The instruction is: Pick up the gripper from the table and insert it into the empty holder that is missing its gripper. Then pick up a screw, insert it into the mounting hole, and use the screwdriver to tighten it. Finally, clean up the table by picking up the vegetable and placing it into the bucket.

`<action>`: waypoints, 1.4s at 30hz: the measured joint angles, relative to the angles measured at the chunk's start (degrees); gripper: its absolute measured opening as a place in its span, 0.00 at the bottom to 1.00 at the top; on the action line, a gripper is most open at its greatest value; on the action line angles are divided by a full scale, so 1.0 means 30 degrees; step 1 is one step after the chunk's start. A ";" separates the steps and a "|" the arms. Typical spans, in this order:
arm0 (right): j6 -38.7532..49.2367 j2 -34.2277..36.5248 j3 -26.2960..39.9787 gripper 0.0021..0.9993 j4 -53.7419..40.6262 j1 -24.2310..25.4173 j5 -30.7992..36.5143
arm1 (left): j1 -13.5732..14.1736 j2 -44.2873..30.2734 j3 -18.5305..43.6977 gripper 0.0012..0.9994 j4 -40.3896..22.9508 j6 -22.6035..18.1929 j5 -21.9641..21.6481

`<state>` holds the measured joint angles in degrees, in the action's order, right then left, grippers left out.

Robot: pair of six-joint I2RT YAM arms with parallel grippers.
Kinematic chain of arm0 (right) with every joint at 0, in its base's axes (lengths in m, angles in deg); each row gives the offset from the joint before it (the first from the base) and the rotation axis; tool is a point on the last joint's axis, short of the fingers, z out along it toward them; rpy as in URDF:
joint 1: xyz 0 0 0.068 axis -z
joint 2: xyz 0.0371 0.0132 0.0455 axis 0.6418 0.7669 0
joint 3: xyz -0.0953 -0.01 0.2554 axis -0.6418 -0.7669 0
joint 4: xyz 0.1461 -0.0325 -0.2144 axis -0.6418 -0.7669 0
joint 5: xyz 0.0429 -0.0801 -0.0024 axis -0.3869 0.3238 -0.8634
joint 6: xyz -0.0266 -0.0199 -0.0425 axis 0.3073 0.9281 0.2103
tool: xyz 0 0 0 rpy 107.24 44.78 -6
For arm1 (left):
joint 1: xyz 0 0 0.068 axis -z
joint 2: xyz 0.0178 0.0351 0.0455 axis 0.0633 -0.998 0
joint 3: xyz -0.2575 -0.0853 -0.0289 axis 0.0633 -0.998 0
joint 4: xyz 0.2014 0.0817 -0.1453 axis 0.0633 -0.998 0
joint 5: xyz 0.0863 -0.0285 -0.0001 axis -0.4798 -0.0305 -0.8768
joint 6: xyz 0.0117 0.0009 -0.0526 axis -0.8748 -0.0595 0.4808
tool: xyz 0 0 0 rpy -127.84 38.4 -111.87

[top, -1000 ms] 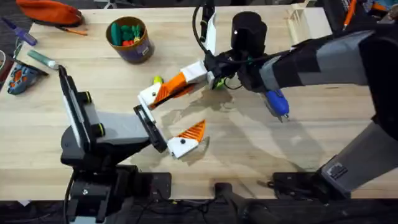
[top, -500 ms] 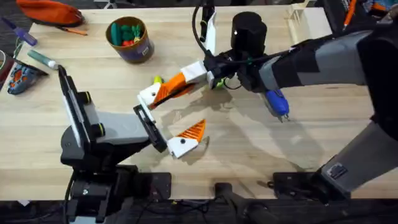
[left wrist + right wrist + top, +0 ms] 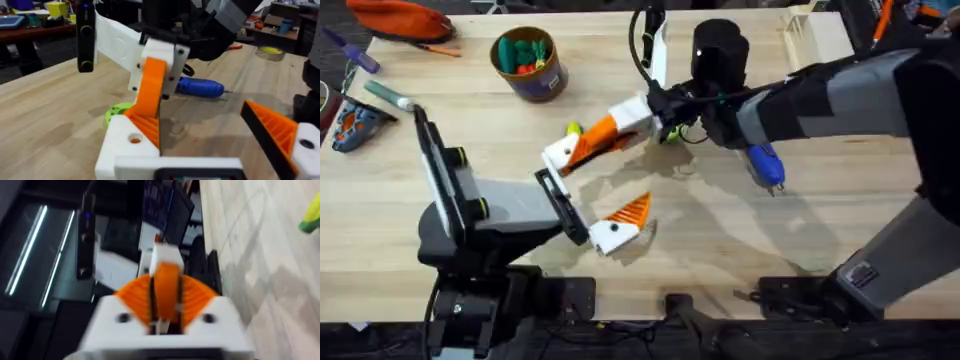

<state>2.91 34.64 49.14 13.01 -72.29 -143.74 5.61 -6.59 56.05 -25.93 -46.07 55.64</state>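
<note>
My right gripper [image 3: 623, 123] reaches across the table and is just opening around the orange ribbed gripper [image 3: 600, 136]. The orange gripper sits slanted against the white holder [image 3: 560, 156] of my left gripper [image 3: 605, 180]. That gripper is open, and its other finger carries an orange pad [image 3: 632, 209]. From the left wrist, the orange gripper [image 3: 150, 92] rises out of the holder [image 3: 127, 145]. A small yellow-green vegetable [image 3: 573, 129] lies just beyond the holder. The blue screwdriver [image 3: 765, 165] lies under the right arm. The brown bucket [image 3: 528, 64] stands at the back left with toy pieces inside.
A lime-green rounded piece [image 3: 116, 112] lies on the table beside the holder; I cannot tell whether it is the vegetable. A grey-green marker [image 3: 388, 94] and an orange pouch [image 3: 400, 18] lie at the far left. The black cylinder [image 3: 720, 50] at the back is part of my right arm.
</note>
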 joint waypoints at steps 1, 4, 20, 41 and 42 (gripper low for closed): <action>-0.0007 -0.0005 0.0007 0.36 0.0060 -0.0043 0.0210 | 0.0007 -0.0002 0.0003 0.99 -0.0012 0.0014 0.0170; -0.0015 0.0000 0.0007 0.79 0.0117 -0.0180 0.0433 | 0.0058 0.0002 0.0000 0.99 -0.0019 0.0045 0.0320; 0.0207 -0.0007 0.0015 0.99 0.0019 0.0140 0.0702 | 0.0058 -0.0001 0.0000 0.99 -0.0063 0.0070 0.0604; 1.2704 -0.4744 0.4112 0.99 -2.1804 0.5392 0.3387 | 0.0058 -0.0002 0.0000 0.99 -0.0063 0.0070 0.0607; 1.3709 -0.4953 0.4764 0.99 -2.3594 0.5465 0.4063 | 0.0058 0.0002 0.0000 0.99 -0.0063 0.0077 0.0607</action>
<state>44.04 19.78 63.44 -57.77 -55.90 -131.55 5.78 -6.58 56.05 -26.12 -45.84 57.46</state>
